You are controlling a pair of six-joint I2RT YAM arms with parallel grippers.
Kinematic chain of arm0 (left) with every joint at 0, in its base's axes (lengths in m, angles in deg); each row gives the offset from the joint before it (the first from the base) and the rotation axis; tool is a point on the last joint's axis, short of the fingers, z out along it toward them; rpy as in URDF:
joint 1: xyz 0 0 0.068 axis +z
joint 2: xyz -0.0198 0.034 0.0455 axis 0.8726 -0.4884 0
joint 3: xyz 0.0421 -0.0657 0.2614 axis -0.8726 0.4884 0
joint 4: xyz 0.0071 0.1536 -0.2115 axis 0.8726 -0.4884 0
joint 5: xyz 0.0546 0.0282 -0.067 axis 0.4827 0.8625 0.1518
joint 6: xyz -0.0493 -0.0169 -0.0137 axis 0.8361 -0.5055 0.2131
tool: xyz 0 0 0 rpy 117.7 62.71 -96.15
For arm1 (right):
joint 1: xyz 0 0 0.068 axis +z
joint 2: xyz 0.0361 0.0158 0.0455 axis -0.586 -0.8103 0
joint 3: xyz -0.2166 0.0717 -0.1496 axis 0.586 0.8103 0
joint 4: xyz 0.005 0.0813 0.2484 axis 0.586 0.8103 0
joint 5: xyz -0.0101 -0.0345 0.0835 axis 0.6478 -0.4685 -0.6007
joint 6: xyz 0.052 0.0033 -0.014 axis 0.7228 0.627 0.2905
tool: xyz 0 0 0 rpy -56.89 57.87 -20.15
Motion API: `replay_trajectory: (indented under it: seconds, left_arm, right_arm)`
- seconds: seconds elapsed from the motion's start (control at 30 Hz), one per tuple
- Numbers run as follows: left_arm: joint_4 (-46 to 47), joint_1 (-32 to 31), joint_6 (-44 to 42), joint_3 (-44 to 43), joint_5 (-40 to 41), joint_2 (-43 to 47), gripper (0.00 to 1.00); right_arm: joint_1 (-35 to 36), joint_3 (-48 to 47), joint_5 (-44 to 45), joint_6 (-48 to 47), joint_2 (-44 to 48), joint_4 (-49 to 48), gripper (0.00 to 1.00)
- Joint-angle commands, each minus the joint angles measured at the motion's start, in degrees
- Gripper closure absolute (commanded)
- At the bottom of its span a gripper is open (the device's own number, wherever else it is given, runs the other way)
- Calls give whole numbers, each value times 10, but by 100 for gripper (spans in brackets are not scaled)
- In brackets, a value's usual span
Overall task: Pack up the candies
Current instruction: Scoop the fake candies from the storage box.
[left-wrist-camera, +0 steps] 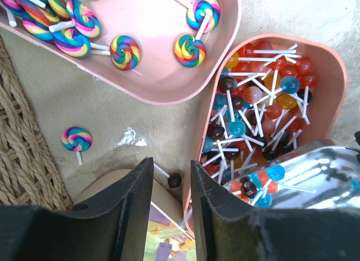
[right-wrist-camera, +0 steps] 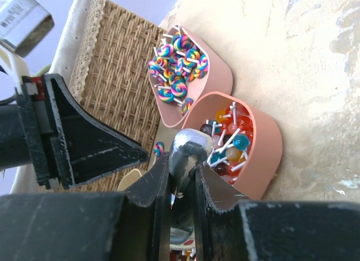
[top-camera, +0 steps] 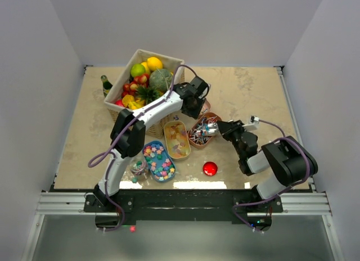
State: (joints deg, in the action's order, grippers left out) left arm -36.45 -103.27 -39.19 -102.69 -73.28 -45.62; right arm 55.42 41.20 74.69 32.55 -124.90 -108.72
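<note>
Your left claw [left-wrist-camera: 170,172] fills the bottom of its wrist view. Its two fingers are parted by a narrow gap with nothing held between them. Just under that gap, one dark ball lollipop [left-wrist-camera: 174,180] lies on the counter [left-wrist-camera: 101,103], its stick running up and left until a finger hides it. One loose swirl lollipop [left-wrist-camera: 77,138] lies near it, beside the wicker basket [left-wrist-camera: 22,160], head away from the claw and stick pointing toward it.

Your right claw [right-wrist-camera: 181,166] is clamped tight on a silver scoop [right-wrist-camera: 190,145]. The scoop's bowl sits at the near end of the salmon tray [left-wrist-camera: 334,86], in among the ball lollipops [left-wrist-camera: 264,98]. Their white sticks point every way, and they are too many to count.

Just beside that tray is the pink tray [left-wrist-camera: 163,75] of swirl lollipops [left-wrist-camera: 125,52]. Three of these lie apart and the rest are heaped at one end.

From above you can count four trays. The yellow tray [top-camera: 165,131] of gummies [top-camera: 177,142] has its long axis running away from the arm bases. The blue tray [top-camera: 144,150] of pastel pieces [top-camera: 160,161] slants from upper left to lower right. One red ball [top-camera: 210,169] sits alone on the counter.
</note>
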Motion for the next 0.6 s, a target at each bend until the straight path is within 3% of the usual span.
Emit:
replay_trajectory:
  seconds: [0.0,0.43,0.57]
  left_arm:
    - [1,0,-4,-36,-5,18,61]
    - [-15,0,0,-64,-6,20,46]
    - [-19,0,2,-71,-2,22,42]
  right_arm:
    - [-7,10,-11,8,0,-114,100]
    - [-36,32,-43,66,-55,-255,100]
    - [-42,32,-49,68,-51,-254,100]
